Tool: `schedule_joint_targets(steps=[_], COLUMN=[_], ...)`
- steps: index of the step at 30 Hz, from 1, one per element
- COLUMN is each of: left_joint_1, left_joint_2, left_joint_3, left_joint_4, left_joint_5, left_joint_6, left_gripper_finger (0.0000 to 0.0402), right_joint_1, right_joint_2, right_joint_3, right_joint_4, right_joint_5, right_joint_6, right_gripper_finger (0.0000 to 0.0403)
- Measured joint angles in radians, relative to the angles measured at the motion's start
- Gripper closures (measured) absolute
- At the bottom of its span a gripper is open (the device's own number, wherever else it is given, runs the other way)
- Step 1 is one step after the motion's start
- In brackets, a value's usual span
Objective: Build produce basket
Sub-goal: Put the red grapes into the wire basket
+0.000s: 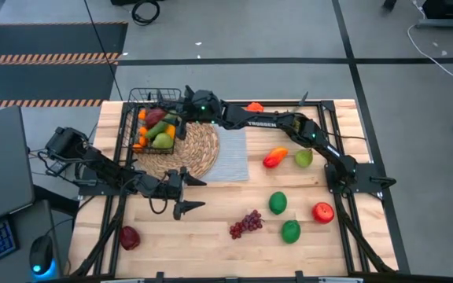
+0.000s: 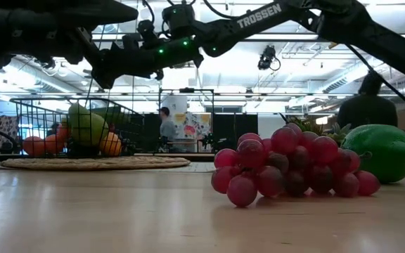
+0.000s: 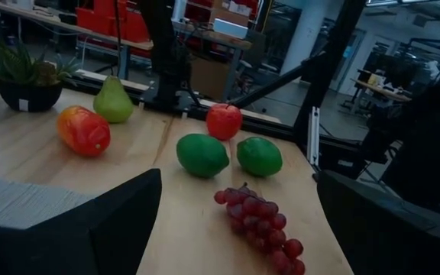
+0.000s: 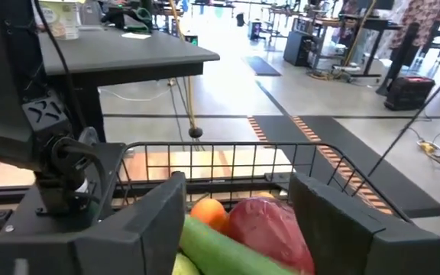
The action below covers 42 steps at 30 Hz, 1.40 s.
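Note:
The black wire basket [image 1: 154, 124] stands on the round woven mat [image 1: 195, 153] at the far left and holds several fruits. My right gripper [image 4: 239, 206] hovers open over the basket [image 4: 228, 164], its fingers on either side of a red fruit [image 4: 270, 229], a cucumber [image 4: 220, 250] and an orange [image 4: 208, 210] lying inside. My left gripper [image 1: 191, 194] waits open near the mat's near edge. On the table lie grapes [image 1: 246, 224], two limes [image 1: 278, 203] [image 1: 291, 231], a red apple [image 1: 323, 212], a mango [image 1: 275, 157] and a pear [image 1: 303, 157].
A dark red apple [image 1: 130, 237] lies near the front left corner. A striped grey cloth [image 1: 230, 157] lies beside the mat. A spiky potted plant [image 3: 25, 80] stands at the far edge. An orange-red item [image 1: 254, 106] sits at the far edge beside the right arm.

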Motion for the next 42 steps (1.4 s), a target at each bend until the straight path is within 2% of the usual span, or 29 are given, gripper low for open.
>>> schedule_joint_targets(steps=[5, 9, 15, 26, 31, 37, 42], left_joint_1=[0.000, 0.000, 0.000, 0.000, 0.000, -0.001, -0.001], left_joint_2=[0.000, 0.000, 0.000, 0.000, 0.000, 0.000, 0.000], left_joint_3=[0.000, 0.000, 0.000, 0.000, 0.000, 0.000, 0.000], left_joint_4=[0.000, 0.000, 0.000, 0.000, 0.000, 0.000, 0.000], left_joint_5=[0.000, 0.000, 0.000, -0.016, -0.021, -0.021, -0.021], left_joint_6=[0.000, 0.000, -0.001, -0.002, -0.011, -0.012, -0.012], left_gripper_finger=[0.0045, 0.0045, 0.0045, 0.0045, 0.0045, 0.0045, 0.0045], right_joint_1=[0.001, 0.002, 0.002, -0.003, 0.025, 0.065, 0.164], right_joint_2=[-0.005, -0.043, -0.132, -0.246, -0.267, -0.329, -0.339], right_joint_3=[0.000, -0.001, -0.001, -0.001, -0.002, -0.001, -0.001], right_joint_4=[-0.077, -0.249, -0.487, -1.020, -1.181, -1.345, -1.503], right_joint_5=[0.019, 0.022, 0.106, 0.117, 0.127, 0.126, 0.124], right_joint_6=[0.010, 0.003, -0.034, -0.033, -0.021, 0.074, 0.165], right_gripper_finger=[0.0143, 0.0140, 0.0140, 0.0140, 0.0140, 0.0140, 0.0140])
